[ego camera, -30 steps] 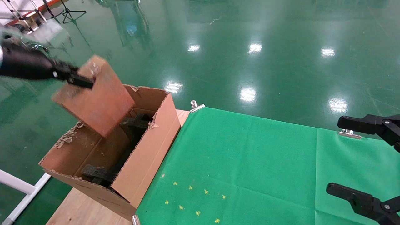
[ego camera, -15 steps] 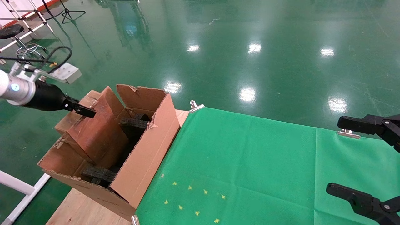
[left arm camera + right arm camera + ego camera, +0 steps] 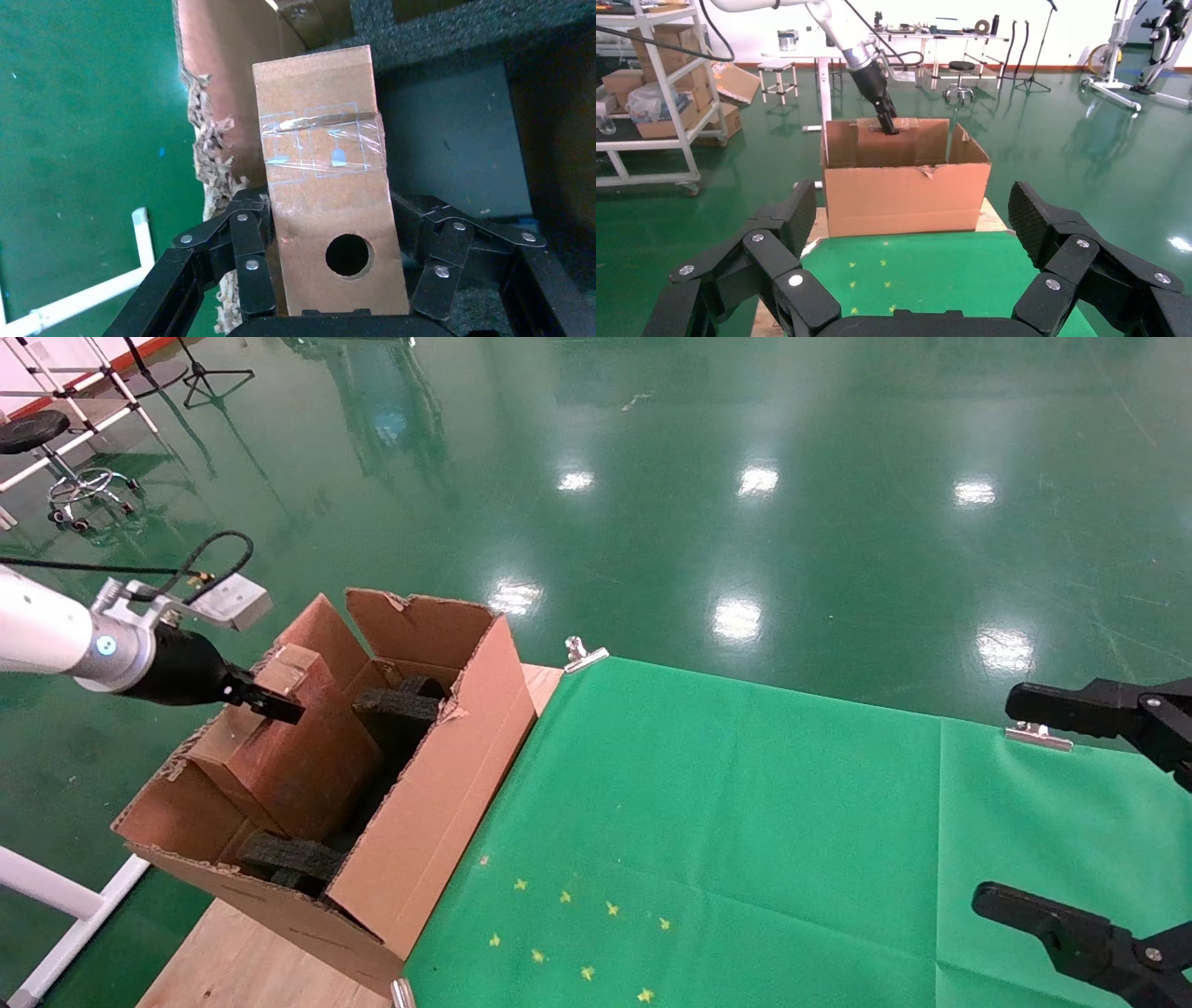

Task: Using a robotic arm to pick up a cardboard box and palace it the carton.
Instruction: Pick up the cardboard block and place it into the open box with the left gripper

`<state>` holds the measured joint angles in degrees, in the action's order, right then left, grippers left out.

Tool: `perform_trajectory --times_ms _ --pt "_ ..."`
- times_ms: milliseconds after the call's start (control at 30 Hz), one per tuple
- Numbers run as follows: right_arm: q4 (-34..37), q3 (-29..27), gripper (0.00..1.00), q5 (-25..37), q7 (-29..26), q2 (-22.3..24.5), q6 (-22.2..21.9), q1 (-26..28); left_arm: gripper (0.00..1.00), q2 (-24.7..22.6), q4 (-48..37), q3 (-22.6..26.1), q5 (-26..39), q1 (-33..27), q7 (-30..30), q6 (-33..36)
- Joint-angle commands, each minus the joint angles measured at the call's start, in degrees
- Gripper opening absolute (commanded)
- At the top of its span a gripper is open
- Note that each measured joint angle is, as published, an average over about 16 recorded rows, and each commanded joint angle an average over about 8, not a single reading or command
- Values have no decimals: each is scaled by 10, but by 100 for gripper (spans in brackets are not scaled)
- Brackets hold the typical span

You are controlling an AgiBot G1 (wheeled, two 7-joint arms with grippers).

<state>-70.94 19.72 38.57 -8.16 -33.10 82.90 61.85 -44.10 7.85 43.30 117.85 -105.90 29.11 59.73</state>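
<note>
The robotic arm [image 3: 47,635] reaches in from the left, and its left gripper [image 3: 270,705] is shut on the cardboard box [image 3: 289,747]. The box stands tilted inside the carton [image 3: 438,775], against its far-left side, next to dark foam pieces [image 3: 396,710]. In the left wrist view the fingers [image 3: 253,232] clamp both broad sides of the taped box [image 3: 320,161], just beside its round hole [image 3: 349,254]. The right wrist view shows the arm [image 3: 866,63] holding the box [image 3: 888,147] in the carton [image 3: 905,196]. My right gripper [image 3: 1010,803] is open and empty at the table's right edge.
A green cloth [image 3: 745,822] covers the table right of the carton, held by metal clips [image 3: 585,654], with several yellow marks [image 3: 577,933] near the front. Bare wood [image 3: 233,961] shows under the carton. A white frame bar [image 3: 56,896] and green floor lie to the left.
The left gripper has come down and to the right with the cardboard box, from above the carton's left edge to inside the carton. The right gripper has not moved.
</note>
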Motion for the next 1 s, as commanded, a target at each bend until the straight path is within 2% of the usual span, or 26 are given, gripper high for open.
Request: perform_trajectory --times_ms 33,433,467,700,733,1000 --pt "0 0 100 0 0 0 0 0 0 -3 -10 -1 -2 5 -7 -6" --pt "0 0 100 0 0 0 0 0 0 -21 -64 -11 -18 48 -10 -37" --pt "0 0 100 0 0 0 0 0 5 -23 -66 -11 -18 49 -9 -38" --pt "0 0 100 0 0 0 0 0 92 -31 -77 -14 -23 54 0 -49" --pt "0 0 100 0 0 0 0 0 100 -32 -77 -15 -23 55 1 -50" --pt "0 0 100 0 0 0 0 0 100 -31 -77 -15 -24 55 0 -48"
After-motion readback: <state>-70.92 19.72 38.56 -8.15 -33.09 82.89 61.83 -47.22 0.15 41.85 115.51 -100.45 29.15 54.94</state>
